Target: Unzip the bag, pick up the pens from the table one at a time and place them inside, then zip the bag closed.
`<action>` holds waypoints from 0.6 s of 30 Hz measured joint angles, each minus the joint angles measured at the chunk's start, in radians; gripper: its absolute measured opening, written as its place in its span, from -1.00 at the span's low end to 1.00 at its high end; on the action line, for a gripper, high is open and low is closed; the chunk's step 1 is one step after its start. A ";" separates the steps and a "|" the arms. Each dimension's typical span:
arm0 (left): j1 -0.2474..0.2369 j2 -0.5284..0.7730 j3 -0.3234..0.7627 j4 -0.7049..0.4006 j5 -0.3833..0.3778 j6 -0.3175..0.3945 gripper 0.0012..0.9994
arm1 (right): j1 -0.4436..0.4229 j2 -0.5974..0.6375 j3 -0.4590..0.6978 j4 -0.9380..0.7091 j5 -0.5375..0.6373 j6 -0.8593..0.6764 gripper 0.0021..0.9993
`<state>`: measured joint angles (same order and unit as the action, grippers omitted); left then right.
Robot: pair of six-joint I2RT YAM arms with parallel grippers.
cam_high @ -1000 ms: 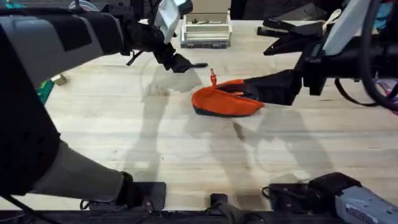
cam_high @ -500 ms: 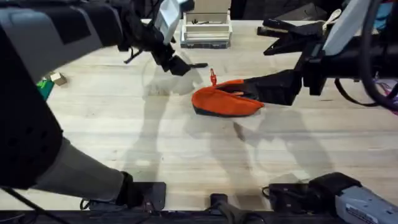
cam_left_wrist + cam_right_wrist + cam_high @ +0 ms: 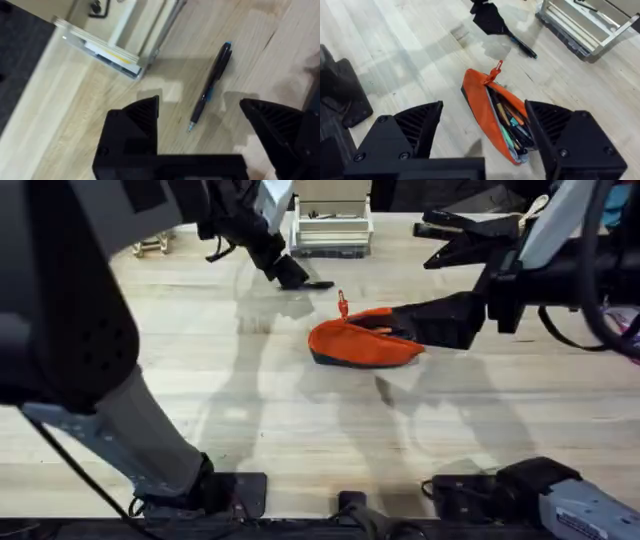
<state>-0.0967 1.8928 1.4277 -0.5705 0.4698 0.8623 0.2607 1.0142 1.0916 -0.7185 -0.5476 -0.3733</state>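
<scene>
The orange bag [image 3: 365, 342] lies mid-table, unzipped, with several pens showing inside [image 3: 512, 125] and its red zipper pull [image 3: 496, 67] sticking up. My right gripper [image 3: 402, 327] is at the bag's right end, open, with its fingers [image 3: 415, 127] well above the bag. A black pen [image 3: 320, 284] with blue accents lies on the table behind the bag. My left gripper [image 3: 292, 277] hovers just over it, open, and the pen [image 3: 210, 85] lies between the fingers [image 3: 142, 112], untouched. The left gripper [image 3: 490, 20] and the pen [image 3: 522, 46] also appear in the right wrist view.
A clear plastic organiser [image 3: 330, 230] stands at the back edge, close behind the pen. A chunky black stapler [image 3: 465, 235] sits at the back right. A small wooden object [image 3: 150, 245] lies at the back left. Bare wood stretches in front of the bag.
The left arm has swung up close under the camera and its gripper has edged slightly farther back toward the pen. The right gripper and the bag have not moved.
</scene>
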 joint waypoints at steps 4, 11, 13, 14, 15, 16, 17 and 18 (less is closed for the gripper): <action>0.000 0.042 0.000 0.005 0.000 -0.004 0.98 | 0.000 0.000 0.000 0.000 0.000 0.000 1.00; 0.000 0.103 0.000 0.007 0.000 -0.007 0.98 | 0.000 0.000 0.000 0.000 0.000 0.000 1.00; 0.000 0.126 0.000 0.006 0.000 -0.007 0.98 | 0.000 0.000 0.000 0.000 0.000 0.000 1.00; 0.000 0.140 0.000 0.005 0.000 -0.008 0.98 | 0.000 0.000 0.000 0.000 0.000 0.000 1.00; 0.000 0.152 0.000 0.003 0.000 -0.010 0.98 | 0.000 0.000 0.000 0.000 0.000 0.000 1.00; 0.000 0.163 0.000 -0.001 0.002 -0.013 0.98 | 0.000 0.000 0.000 0.000 0.000 0.000 1.00; 0.002 0.175 0.011 -0.009 0.012 -0.022 0.99 | 0.000 0.000 0.000 0.000 0.000 0.000 1.00; 0.002 0.176 0.014 -0.012 0.012 -0.022 0.99 | 0.000 0.000 0.000 0.000 0.000 0.000 1.00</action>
<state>-0.0948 2.0692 1.4413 -0.5824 0.4817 0.8406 0.2607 1.0142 1.0916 -0.7188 -0.5473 -0.3733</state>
